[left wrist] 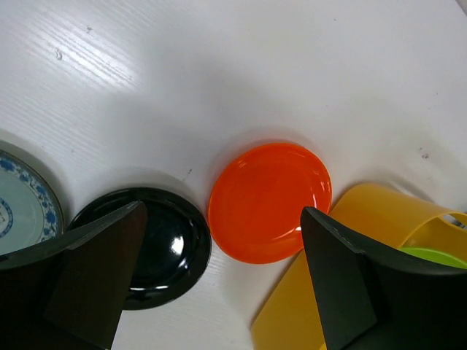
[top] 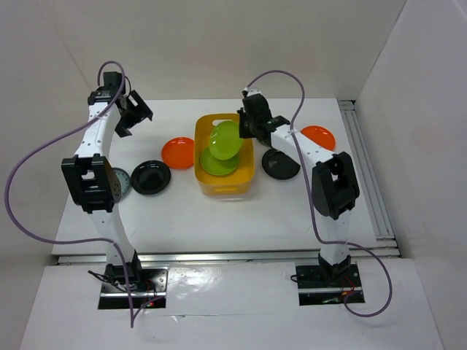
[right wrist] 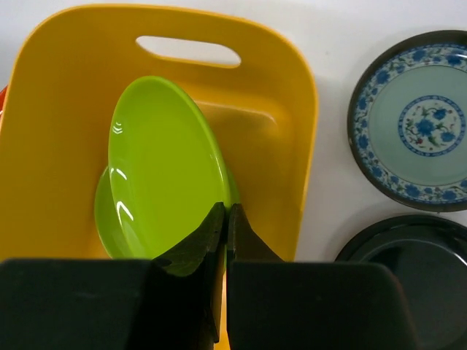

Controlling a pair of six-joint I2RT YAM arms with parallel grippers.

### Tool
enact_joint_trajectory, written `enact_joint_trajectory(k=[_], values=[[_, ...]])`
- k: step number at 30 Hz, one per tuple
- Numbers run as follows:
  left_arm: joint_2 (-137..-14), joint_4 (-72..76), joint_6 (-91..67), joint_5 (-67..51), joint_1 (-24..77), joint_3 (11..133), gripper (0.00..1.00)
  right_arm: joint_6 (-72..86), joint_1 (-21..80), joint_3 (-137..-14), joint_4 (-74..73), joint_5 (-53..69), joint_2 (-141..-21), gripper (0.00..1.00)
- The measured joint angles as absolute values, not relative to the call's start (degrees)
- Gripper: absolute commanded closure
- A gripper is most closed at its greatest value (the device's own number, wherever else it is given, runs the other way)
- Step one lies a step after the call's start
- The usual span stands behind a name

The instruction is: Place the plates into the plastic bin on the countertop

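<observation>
The yellow-orange plastic bin [top: 248, 175] stands mid-table on the white countertop [top: 219, 219]. My right gripper [right wrist: 226, 215] is shut on the rim of a lime green plate [right wrist: 164, 168] and holds it tilted on edge inside the bin [right wrist: 66, 87], over a second lime green plate [right wrist: 108, 219] lying flat. My left gripper [left wrist: 222, 277] is open and empty, high over the table's far left [top: 133, 113]. Below it lie an orange plate [left wrist: 270, 200], a black plate [left wrist: 157, 244] and a patterned plate [left wrist: 18, 211].
Right of the bin lie a black plate [top: 280, 163], an orange plate [top: 319, 136] and a patterned plate [right wrist: 412, 120]. The left orange plate [top: 178, 152] touches the bin's left wall. White walls surround the table, and a metal rail [top: 226, 255] runs along its front.
</observation>
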State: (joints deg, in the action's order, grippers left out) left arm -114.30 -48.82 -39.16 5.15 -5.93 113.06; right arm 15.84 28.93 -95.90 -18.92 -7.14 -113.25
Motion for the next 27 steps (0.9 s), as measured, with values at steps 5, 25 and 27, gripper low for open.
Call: enact_joint_trajectory(k=[5,25,27], values=[[-117.21,-46.89,-36.12,1.30,-7.88,113.23,0.00,14.66,30.06,-96.64,-19.33,-6.39,-113.51,1.00],[-125.89,-41.43,-29.82,-9.72,-7.66,110.26,0.00,13.96,32.69,-96.01,-18.83,-6.42,-113.89,0.28],[-126.30,-40.56,-29.67,-10.68,-7.66,110.26,0.00,13.85,33.01,-96.12,-18.85,-6.39,-113.89,0.22]])
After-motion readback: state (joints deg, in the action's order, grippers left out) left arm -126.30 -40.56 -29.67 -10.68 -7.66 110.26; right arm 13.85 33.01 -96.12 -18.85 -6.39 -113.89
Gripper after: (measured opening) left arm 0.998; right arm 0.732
